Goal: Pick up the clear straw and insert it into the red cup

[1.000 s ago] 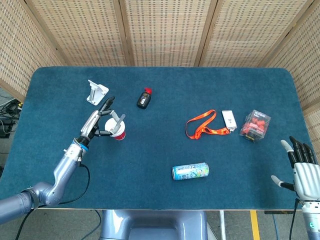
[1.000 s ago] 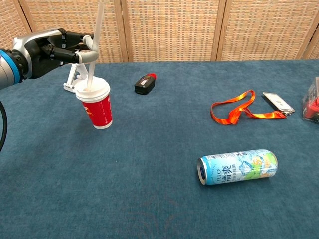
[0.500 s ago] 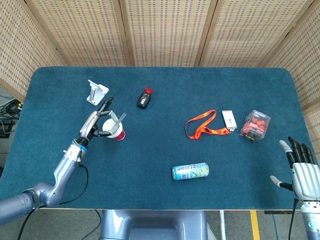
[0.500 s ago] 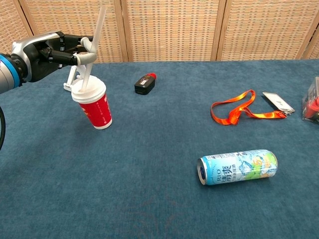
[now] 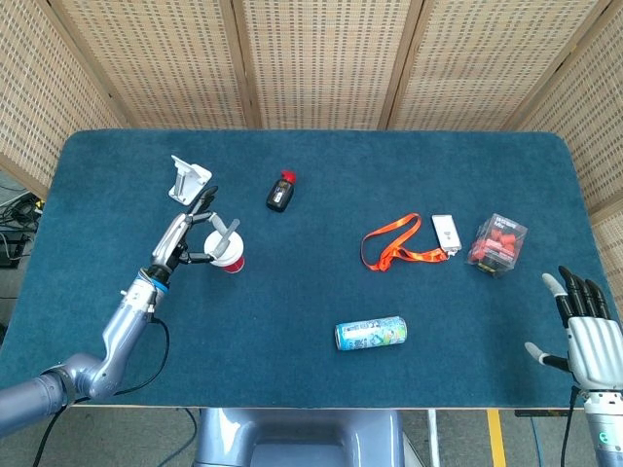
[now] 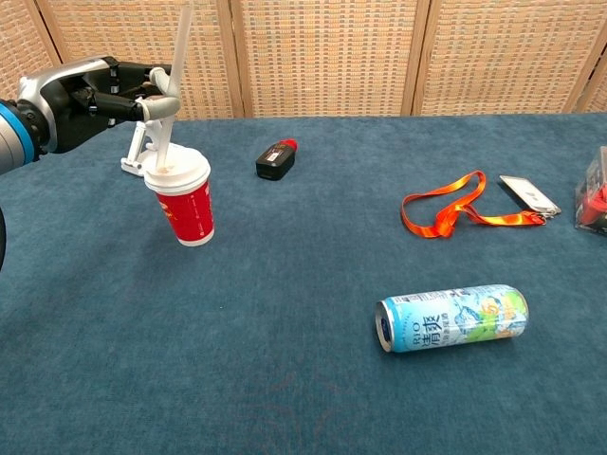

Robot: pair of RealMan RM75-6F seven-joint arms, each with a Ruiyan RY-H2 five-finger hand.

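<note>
The red cup (image 6: 190,209) with a white lid (image 6: 176,170) stands on the blue table at the left, also visible as the red cup (image 5: 231,261) in the head view. The clear straw (image 6: 174,76) rises from the lid, leaning slightly right, and shows as the straw (image 5: 227,233) in the head view. My left hand (image 6: 106,98) pinches the straw about midway up; the same left hand (image 5: 185,238) sits left of the cup. My right hand (image 5: 586,331) hovers open off the table's right front corner, empty.
A white bracket (image 5: 188,179) lies behind the cup. A black and red bottle (image 6: 276,157) lies mid-back. An orange lanyard (image 6: 453,210) with a white card (image 5: 447,232), a box of red items (image 5: 497,244), and a drink can (image 6: 451,318) on its side occupy the right half.
The cup, tilted left half a second ago, stands more upright again. The straw has swung with it, and the left hand keeps its pinch. The right hand barely drifted.
</note>
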